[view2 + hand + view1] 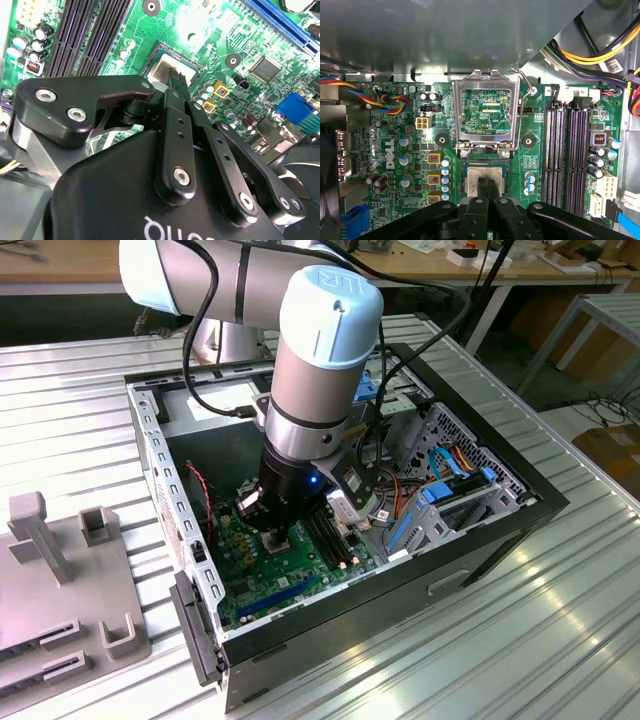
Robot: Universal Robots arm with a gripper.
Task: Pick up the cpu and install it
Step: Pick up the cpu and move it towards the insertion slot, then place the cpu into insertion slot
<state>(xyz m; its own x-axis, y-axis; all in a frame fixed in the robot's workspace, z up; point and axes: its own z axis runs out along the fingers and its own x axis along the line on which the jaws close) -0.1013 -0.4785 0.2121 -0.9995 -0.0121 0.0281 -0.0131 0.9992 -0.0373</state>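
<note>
White logo lettering on green board (388, 153); small white numerals beside memory slots (565, 150).

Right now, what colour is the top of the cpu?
Dull silver-grey; the cpu shows best in the first wrist view.

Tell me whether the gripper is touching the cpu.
Cannot tell. In both wrist views the gripper overlaps the cpu from above, hiding any contact or gap.

Ribbed metal table (560, 640), bright glare; wooden workbench (60, 265) behind; grey floor (590, 422) beyond.
</note>
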